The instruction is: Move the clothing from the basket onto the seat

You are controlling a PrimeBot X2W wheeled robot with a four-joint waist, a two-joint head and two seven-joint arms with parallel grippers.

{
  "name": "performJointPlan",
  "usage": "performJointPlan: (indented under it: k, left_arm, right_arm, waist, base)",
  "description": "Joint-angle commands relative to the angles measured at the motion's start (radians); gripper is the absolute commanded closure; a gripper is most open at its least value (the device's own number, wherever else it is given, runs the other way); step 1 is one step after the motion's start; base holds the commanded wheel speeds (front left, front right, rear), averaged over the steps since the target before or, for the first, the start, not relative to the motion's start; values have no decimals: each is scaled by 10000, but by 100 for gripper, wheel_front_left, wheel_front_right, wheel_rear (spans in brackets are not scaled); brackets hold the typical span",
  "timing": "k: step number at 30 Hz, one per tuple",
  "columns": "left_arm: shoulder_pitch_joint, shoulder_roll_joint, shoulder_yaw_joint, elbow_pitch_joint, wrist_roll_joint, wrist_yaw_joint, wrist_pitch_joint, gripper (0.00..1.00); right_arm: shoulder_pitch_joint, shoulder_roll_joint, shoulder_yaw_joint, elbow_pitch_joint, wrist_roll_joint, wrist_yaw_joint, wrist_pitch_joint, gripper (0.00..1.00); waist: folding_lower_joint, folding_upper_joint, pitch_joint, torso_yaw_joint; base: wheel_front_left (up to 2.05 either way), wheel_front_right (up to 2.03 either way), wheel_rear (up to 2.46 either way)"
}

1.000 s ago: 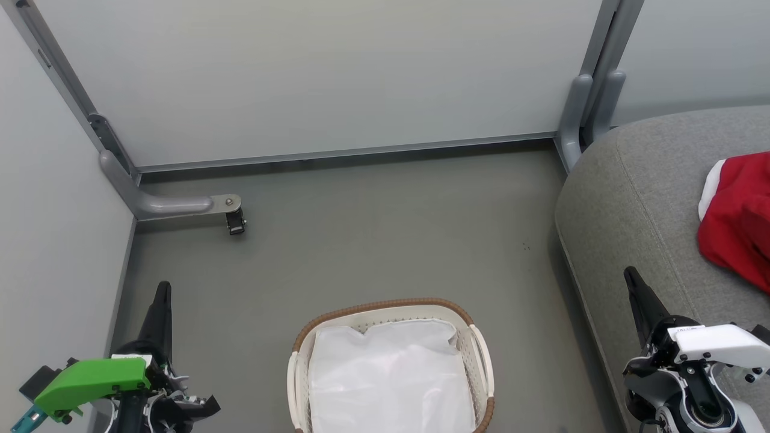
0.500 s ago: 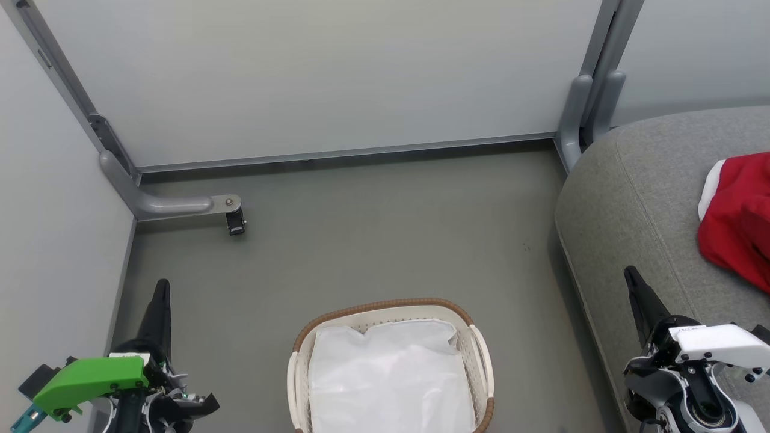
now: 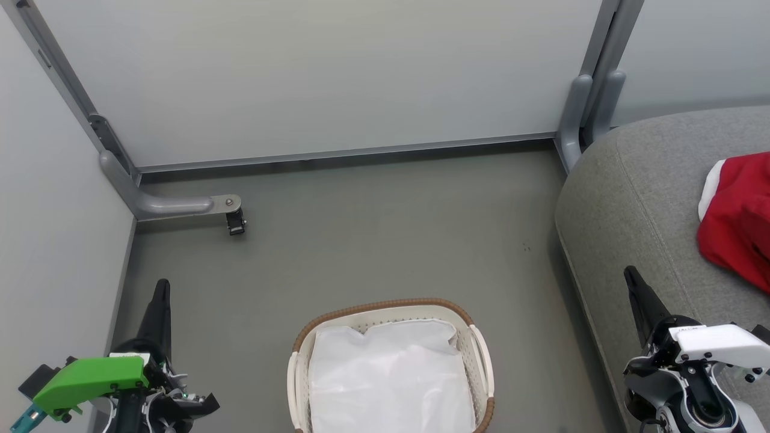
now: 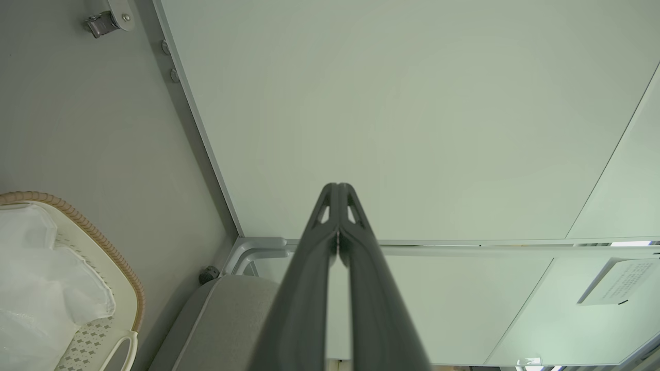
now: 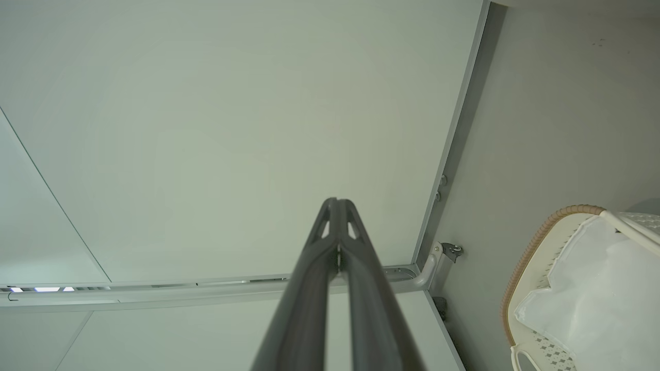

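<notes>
No shift since earlier: clothing (image 3: 737,222) on seat (image 3: 625,198), near right end effector (image 3: 629,275); both closed, empty.

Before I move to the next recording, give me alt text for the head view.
Red clothing lies on the grey seat at right; the white basket on the floor holds a white liner. The left gripper and right gripper point forward, shut and empty.
</notes>
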Motion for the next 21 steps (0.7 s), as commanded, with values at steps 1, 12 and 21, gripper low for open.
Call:
performJointPlan:
  k: [1, 12, 21]
  left_arm:
    - [-112, 66, 22, -10, -29, 18, 33, 100]
    - [-111, 66, 22, -9, -30, 18, 32, 100]
    - [-111, 66, 21, -5, -28, 18, 30, 100]
  right_arm:
    - [105, -59, -17, -36, 38, -3, 14, 100]
    - [105, -59, -17, -34, 38, -3, 14, 100]
    - [105, -59, -17, -35, 38, -3, 14, 100]
  waist:
    - [0, 0, 0, 0]
    - [0, 0, 0, 0]
    - [0, 0, 0, 0]
  base:
    - [0, 0, 0]
    - [0, 0, 0]
    - [0, 0, 0]
